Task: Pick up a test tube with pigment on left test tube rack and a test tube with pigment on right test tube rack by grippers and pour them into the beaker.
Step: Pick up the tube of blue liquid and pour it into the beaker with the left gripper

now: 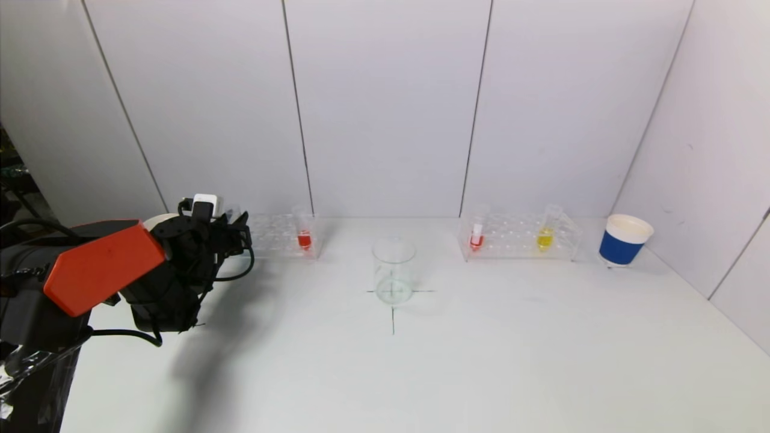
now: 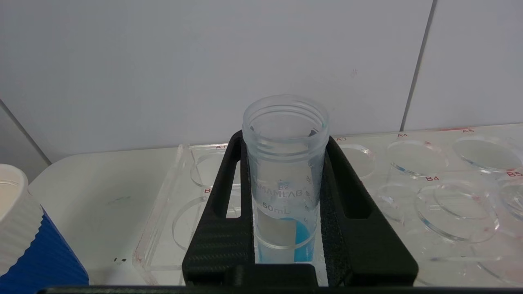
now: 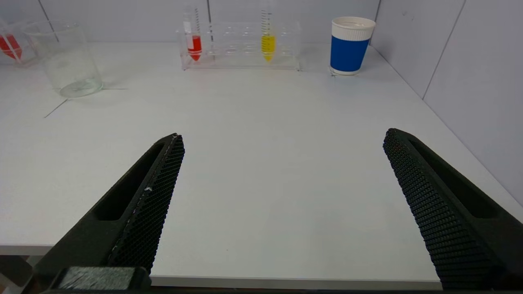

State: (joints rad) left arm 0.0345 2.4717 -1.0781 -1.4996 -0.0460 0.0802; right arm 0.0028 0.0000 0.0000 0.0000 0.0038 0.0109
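My left end effector (image 2: 286, 196) is clamped on a tube with blue liquid (image 2: 284, 179), its black fingers (image 2: 222, 228) pressed against both sides of the clear wall below the threaded mouth. The tube stands upright in a hole of the left rack (image 2: 408, 179), and the blue sits low in it (the printed marks face my wrist camera). A blue and white paper cup (image 2: 24, 241) stands just beside that rack's end.

From the head camera, the beaker (image 1: 394, 270) sits on the cross marked on the surface (image 1: 481, 361). The left rack lies to the beaker's left, near the wall, with a red tube (image 1: 304, 231) at its nearer end. To the beaker's right is the right rack (image 1: 520, 237), holding a red tube (image 1: 477, 231) and a yellow tube (image 1: 545, 231).

My right end effector (image 3: 282, 204) hangs wide and empty over the surface's front edge, well apart from the beaker.
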